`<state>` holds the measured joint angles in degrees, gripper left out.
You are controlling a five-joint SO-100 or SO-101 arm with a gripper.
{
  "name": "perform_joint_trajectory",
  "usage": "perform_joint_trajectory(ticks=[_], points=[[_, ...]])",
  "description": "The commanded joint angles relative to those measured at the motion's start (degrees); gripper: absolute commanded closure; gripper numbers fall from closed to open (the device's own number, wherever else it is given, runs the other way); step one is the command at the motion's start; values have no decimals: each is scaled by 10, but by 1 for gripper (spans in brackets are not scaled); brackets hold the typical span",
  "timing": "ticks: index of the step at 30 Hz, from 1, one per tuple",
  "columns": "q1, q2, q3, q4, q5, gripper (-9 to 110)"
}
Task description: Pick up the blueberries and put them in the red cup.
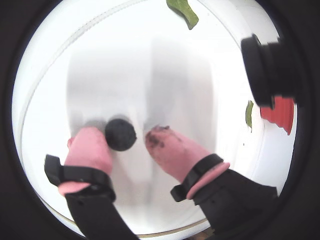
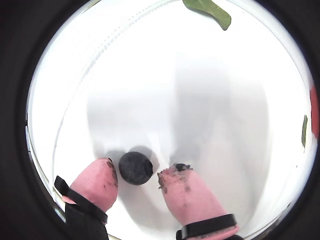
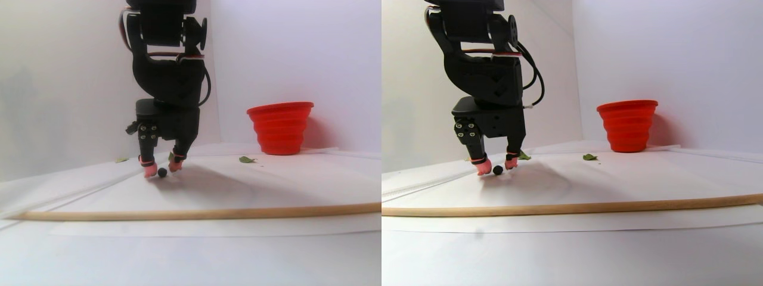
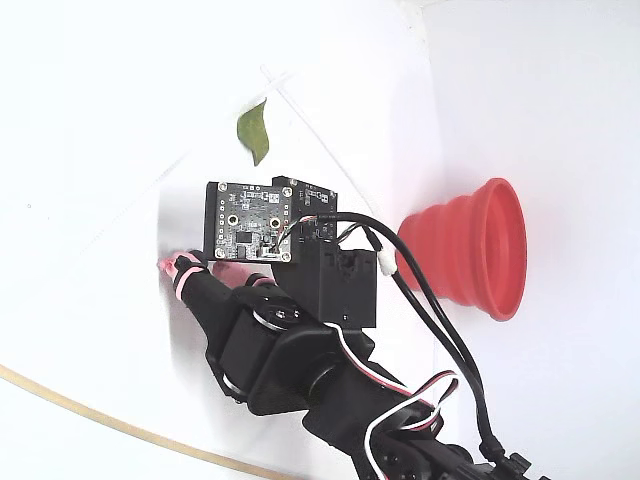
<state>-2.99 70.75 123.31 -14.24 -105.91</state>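
Observation:
One small dark blueberry [image 1: 120,134] lies on the white sheet between my two pink-padded fingers. My gripper [image 1: 123,136] is open and down at the sheet, straddling the berry. The berry [image 2: 135,168] sits closer to the left pad [image 2: 100,180] than to the soiled right pad [image 2: 182,192]. In the stereo pair view the berry [image 3: 162,172] rests under the fingertips, with the red cup [image 3: 280,128] standing upright far to the right by the back wall. In the fixed view the arm hides the berry; pink fingertips, the red cup [image 4: 470,250] and a green leaf show.
Flat green leaves lie on the sheet: one ahead of the gripper [image 1: 184,12], one nearer the cup [image 1: 248,114], also a leaf [image 4: 254,130]. A thin wooden strip [image 3: 197,211] crosses the front of the table. A black camera housing [image 1: 265,70] juts in at right.

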Motion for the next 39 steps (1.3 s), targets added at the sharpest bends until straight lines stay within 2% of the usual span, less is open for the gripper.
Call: perform_joint_trajectory(ticks=[1, 39], points=[[-18, 15, -40, -16, 0, 84], [-2, 6, -31, -39, -22, 91]])
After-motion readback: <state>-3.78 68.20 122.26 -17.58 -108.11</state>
